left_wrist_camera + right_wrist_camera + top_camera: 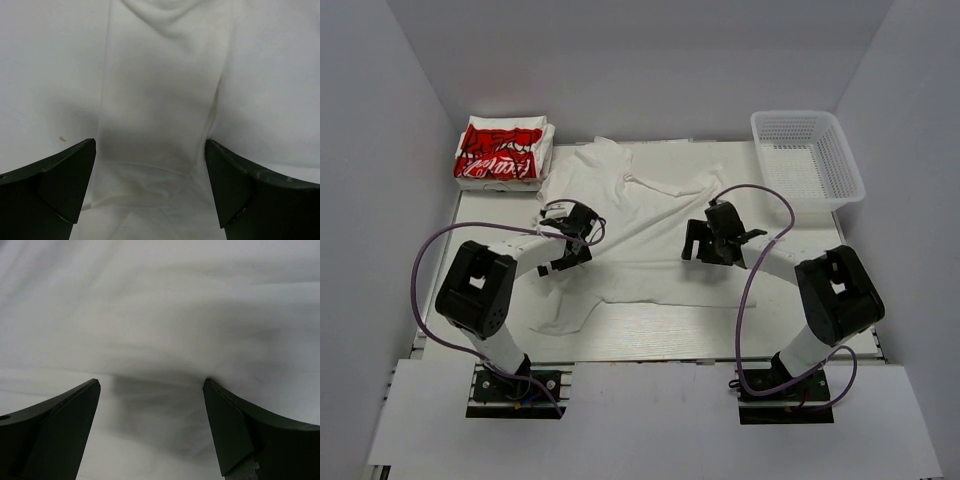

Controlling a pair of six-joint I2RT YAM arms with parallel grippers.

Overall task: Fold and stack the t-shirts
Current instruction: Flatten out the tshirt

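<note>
A plain white t-shirt point(640, 225) lies spread and rumpled across the middle of the table, with one sleeve reaching the front left. A stack of folded t-shirts with red print point(502, 152) sits at the back left corner. My left gripper point(570, 250) is open just above the shirt's left side; in the left wrist view point(150, 165) a band of white cloth point(160, 100) runs between its fingers. My right gripper point(705, 245) is open low over the shirt's right side; the right wrist view point(150, 405) shows only smooth white cloth point(160, 315) under it.
A white plastic mesh basket point(807, 157) stands at the back right. Purple cables loop from both arms. White walls close in the table on three sides. Bare tabletop point(700, 335) shows along the front edge.
</note>
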